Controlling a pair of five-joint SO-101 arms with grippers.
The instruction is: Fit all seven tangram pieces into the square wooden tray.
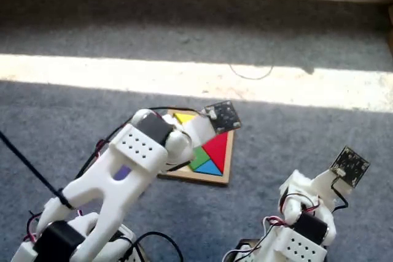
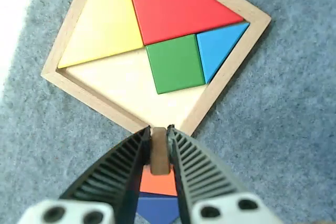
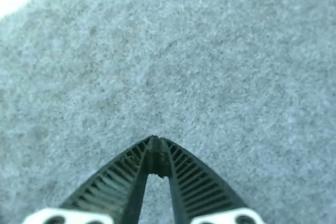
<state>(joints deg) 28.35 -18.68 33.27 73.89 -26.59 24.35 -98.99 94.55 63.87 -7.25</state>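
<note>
The left gripper (image 2: pixel 157 132), jaws drawn narrow, clamped a tangram piece (image 2: pixel 157 182) whose bare wooden edge showed at the fingertips, just over one corner of the square wooden tray (image 2: pixel 115 82). An orange piece lay on the carpet beyond the fingers, and behind it, nearer the wrist, a dark blue shape (image 2: pixel 157 208) showed between the fingers; whether it was held or lay on the carpet below could not be told.

Four pieces lay flat in the tray. A large yellow triangle (image 2: pixel 107 22) and a large red triangle (image 2: pixel 176 3) sat side by side, filling the half away from the gripper. A green square (image 2: pixel 176 64) touched the edges of both, and a small blue triangle (image 2: pixel 218 43) was wedged between the square, the red triangle and the rim. The part of the tray floor nearest the gripper was bare wood.

From above, the left arm (image 1: pixel 135 157) stretched across the near side of the tray (image 1: pixel 228 161), which lay on grey carpet (image 1: pixel 184 23) close to a bright band of sunlight (image 1: pixel 184 78). The right arm (image 1: pixel 301 225) sat folded well apart from the tray. The right gripper (image 3: pixel 157 142) had its fingertips pressed together over grey carpet, gripping nothing.
</note>
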